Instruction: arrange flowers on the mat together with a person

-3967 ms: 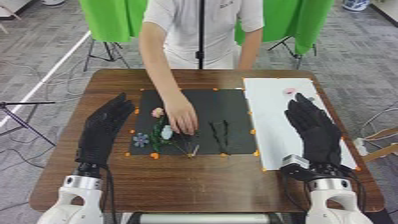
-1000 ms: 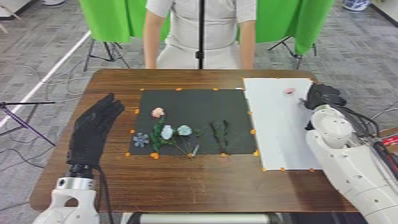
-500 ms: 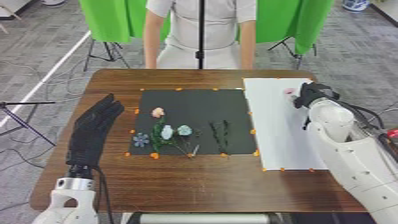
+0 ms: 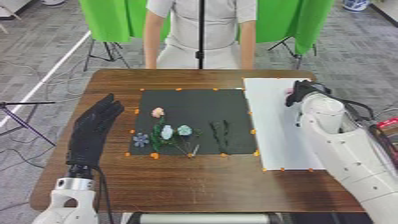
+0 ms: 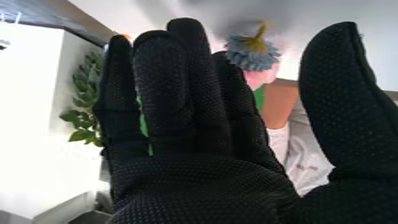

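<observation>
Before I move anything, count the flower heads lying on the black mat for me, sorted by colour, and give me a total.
Peach-pink flower head: 1
Pale blue-white flower heads: 2
Blue-grey flower head: 1
Total on the black mat: 4

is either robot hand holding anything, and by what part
Nothing is held: the right hand is open near the blue flower, thumb clear of it, and the left hand is empty.

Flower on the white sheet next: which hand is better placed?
Right, I'd say: the right hand is open, close beside that flower; the left hand is across the dark mat.
</observation>
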